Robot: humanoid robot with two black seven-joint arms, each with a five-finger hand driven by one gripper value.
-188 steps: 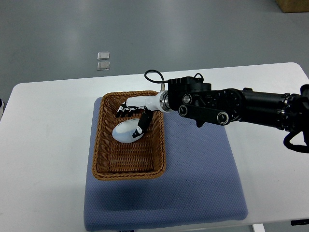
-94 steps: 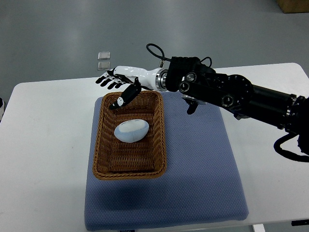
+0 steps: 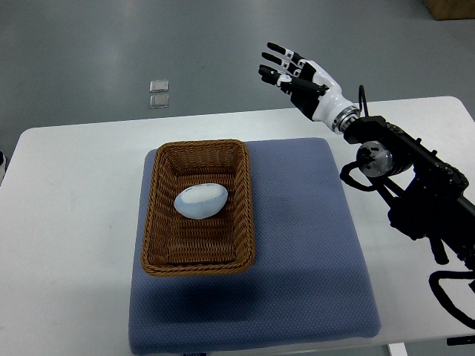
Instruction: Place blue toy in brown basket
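In woven basket, smooth egg-shaped toy

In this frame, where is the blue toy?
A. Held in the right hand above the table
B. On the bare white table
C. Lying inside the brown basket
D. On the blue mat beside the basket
C. The blue toy lies on the floor of the brown basket, while the right hand is open and empty, well above and to the right.

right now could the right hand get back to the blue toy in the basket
Probably yes. The right hand is open, raised beyond the table's far edge, and the blue toy lies uncovered in the open-topped brown basket, with nothing between them.
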